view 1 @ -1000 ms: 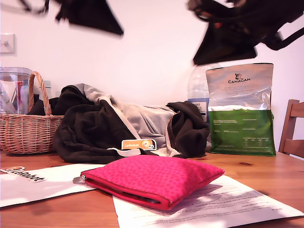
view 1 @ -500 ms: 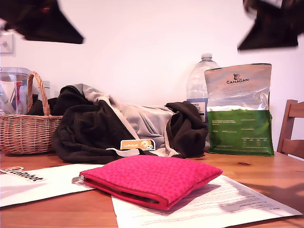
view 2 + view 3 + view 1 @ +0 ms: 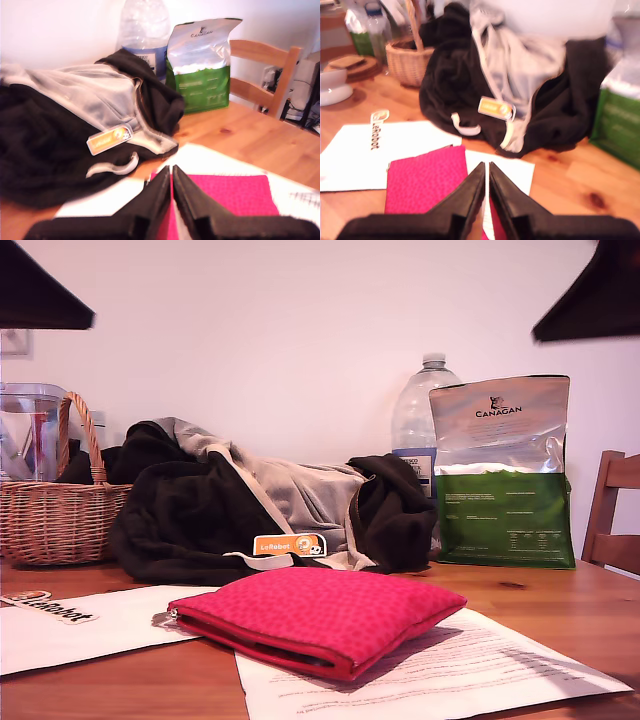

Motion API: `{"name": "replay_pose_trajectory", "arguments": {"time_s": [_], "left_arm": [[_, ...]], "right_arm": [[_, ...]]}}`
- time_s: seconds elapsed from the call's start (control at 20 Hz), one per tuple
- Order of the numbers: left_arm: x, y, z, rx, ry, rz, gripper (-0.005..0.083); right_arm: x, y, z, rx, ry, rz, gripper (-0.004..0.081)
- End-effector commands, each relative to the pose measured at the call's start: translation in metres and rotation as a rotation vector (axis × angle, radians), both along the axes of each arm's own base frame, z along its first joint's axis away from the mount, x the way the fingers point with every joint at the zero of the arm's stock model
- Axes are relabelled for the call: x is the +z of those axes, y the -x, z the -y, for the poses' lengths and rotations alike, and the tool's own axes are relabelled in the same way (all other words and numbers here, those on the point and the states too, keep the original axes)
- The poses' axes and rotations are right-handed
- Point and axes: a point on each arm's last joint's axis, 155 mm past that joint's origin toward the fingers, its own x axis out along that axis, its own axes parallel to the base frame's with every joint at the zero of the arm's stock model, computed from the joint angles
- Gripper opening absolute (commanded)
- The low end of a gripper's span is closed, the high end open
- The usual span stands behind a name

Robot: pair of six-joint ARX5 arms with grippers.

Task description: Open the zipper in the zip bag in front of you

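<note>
The zip bag lies flat on the wooden table, pink-red with fine dots, resting on white papers. Its red zipper runs along the edge nearest the exterior camera, and the small silver pull tab sits at the end toward the exterior view's left. My first gripper hangs shut and empty above the zip bag. My second gripper is also shut and empty, over the zip bag. In the exterior view only dark arm parts show, at the top corners.
Behind the pouch lies a dark clothing pile. At the exterior view's left stands a wicker basket. A water bottle, a green-and-silver Canagan bag and a wooden chair are at its right. White papers cover the table front.
The dark arm parts at the top of the exterior view have swung outward toward the two upper corners. The pouch has not moved.
</note>
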Motion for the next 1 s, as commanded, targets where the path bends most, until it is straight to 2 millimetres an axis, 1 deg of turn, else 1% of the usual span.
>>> {"name": "replay_pose_trajectory", "arguments": {"time_s": [0.0, 0.05, 0.15, 0.2, 0.35, 0.5, 0.65, 0.95], "left_arm": [[-0.013, 0.006, -0.002, 0.005, -0.011, -0.025, -0.0020], [-0.009, 0.009, -0.004, 0.014, -0.009, -0.012, -0.0020], [-0.005, 0.016, -0.007, 0.019, -0.005, -0.001, -0.0020], [-0.006, 0.019, -0.009, 0.018, -0.005, -0.007, -0.0020], [-0.017, 0.027, -0.012, 0.020, -0.017, -0.055, -0.0020], [-0.031, 0.030, -0.013, 0.020, -0.041, -0.109, -0.0020], [-0.046, 0.034, -0.015, 0.020, -0.067, -0.168, -0.0020], [-0.068, 0.043, -0.019, 0.020, -0.105, -0.256, -0.0020]], "right_arm": [[-0.011, 0.009, 0.003, 0.002, 0.038, -0.014, -0.0012], [-0.014, 0.014, 0.004, 0.008, 0.051, -0.023, -0.0012], [-0.011, 0.024, 0.005, 0.018, 0.051, -0.015, -0.0013], [-0.007, 0.027, 0.007, 0.013, 0.030, -0.012, -0.0012], [-0.009, 0.034, 0.009, 0.015, 0.027, -0.026, -0.0012], [-0.020, 0.037, 0.011, 0.015, 0.046, -0.068, -0.0012], [-0.037, 0.042, 0.013, 0.015, 0.075, -0.132, -0.0012], [-0.067, 0.054, 0.018, 0.016, 0.130, -0.251, -0.0012]]}}
